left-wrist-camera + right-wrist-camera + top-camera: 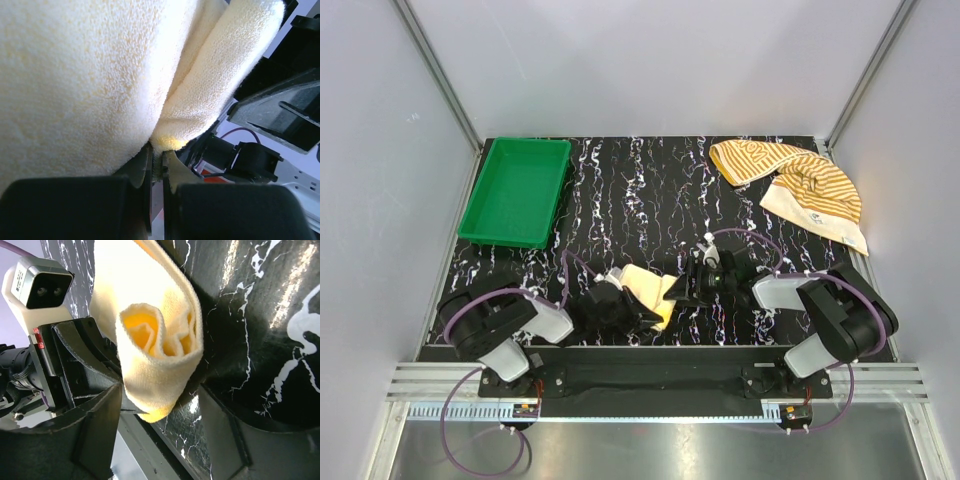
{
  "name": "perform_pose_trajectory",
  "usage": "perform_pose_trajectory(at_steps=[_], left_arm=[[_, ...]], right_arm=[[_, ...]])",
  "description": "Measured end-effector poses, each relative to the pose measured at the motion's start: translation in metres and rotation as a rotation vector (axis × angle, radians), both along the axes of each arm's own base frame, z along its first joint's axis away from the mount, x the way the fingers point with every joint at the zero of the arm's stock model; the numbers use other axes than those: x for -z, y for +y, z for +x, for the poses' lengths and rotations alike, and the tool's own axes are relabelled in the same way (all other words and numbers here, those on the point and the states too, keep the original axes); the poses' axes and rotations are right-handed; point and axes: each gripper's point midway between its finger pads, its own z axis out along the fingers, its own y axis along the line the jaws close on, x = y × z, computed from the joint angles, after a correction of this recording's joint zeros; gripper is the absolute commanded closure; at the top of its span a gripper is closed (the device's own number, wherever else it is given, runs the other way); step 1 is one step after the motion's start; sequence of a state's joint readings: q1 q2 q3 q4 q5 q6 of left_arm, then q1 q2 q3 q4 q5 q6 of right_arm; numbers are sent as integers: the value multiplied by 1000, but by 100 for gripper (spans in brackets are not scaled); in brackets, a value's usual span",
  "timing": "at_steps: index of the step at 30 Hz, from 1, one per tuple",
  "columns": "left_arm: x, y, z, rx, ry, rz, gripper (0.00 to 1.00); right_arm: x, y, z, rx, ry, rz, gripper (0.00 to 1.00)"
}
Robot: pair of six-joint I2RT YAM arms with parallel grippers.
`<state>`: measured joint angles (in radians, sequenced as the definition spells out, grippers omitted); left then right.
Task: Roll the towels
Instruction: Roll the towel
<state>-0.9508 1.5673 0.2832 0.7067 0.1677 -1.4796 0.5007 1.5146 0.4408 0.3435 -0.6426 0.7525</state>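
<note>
Pinching the pale yellow towel (642, 283) between closed jaws, the left gripper (157, 162) sits near-right of the green tray (515, 190). The right gripper (162, 420) stands open, straddling the towel's rolled end. The striped towel (810, 190) lies far right of the tray.

Tray (516, 190): table (620, 200) far-left corner. Towel (790, 180): far-right corner. Second towel (645, 285): near edge, centre, between left gripper (653, 318), right gripper (677, 294).

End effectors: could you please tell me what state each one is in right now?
Left end effector: closed, pinching the pale yellow towel.
Right end effector: open, straddling that towel's rolled end.
</note>
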Motion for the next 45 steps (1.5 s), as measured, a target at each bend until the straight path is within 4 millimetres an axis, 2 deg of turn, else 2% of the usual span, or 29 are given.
perform_pose_trajectory(at_steps=[7,11,12,18,19,20,22,24,27,31,35,38,42,45], left_arm=[[-3,-2,1,-10,23,-40,100],[-3,0,3,-15,31,-43,100],[-3,1,3,-15,32,-43,100],[-2,2,4,7,19,-21,99],[-2,2,5,15,14,-8,93],[-2,1,5,26,4,6,77],[-4,2,6,48,-18,45,60],[-8,1,9,71,-50,84,40],[-23,2,16,82,-112,127,31],[-37,10,25,86,-195,227,30],[-47,17,30,102,-307,428,30],[-59,12,18,155,-407,540,30],[-85,-7,8,225,-574,661,29],[-86,-23,4,274,-652,731,29]], right_arm=[[2,9,-2,-21,-21,3,49],[-5,16,0,-33,-62,37,61],[-7,18,1,-35,-70,44,68],[-11,22,0,-39,-85,59,85],[-10,22,-1,-37,-85,51,87],[-9,21,0,-30,-78,41,89],[-9,19,1,-22,-72,20,93],[-12,18,4,-11,-66,-9,95],[-17,17,10,3,-56,-54,96],[-22,14,19,26,-25,-134,98],[-26,11,22,34,9,-190,98],[-21,7,23,41,55,-247,99],[-13,-1,21,47,113,-329,99],[-9,-5,21,46,140,-370,99]])
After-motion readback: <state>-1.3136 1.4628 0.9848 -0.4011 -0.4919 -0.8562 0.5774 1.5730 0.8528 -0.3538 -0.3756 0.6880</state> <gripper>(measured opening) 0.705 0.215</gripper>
